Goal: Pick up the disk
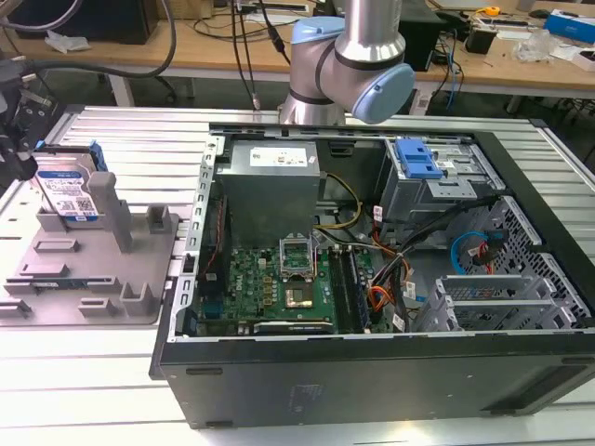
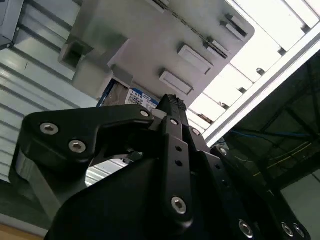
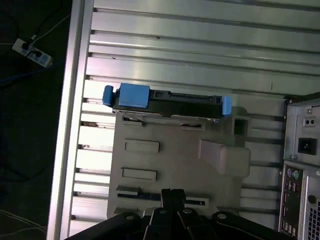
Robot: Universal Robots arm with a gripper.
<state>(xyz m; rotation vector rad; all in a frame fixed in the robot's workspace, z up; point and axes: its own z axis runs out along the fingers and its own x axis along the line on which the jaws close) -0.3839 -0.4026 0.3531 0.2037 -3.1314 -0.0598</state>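
The disk [image 1: 67, 193] stands on edge in a grey fixture [image 1: 102, 269], and the claw [image 3: 173, 192] hangs over it, fingers together and holding nothing.
The claw links are black and bolted. The fixture is matte moulded plastic with upright posts. The silver disk has blue side rails and a white-and-blue barcode label, its print unreadable. On the ribbed aluminium worktop [image 1: 93, 372], an open computer case [image 1: 372, 381] sits at the exterior view's right.

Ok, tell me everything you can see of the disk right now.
The disk is a flat silver rectangle with a white-and-blue barcoded label and blue plastic side rails. It stands upright on edge in a slot along one edge of the grey fixture, beside a tall post, at the exterior view's left. Only the fixture touches it; the gripper is apart from it.
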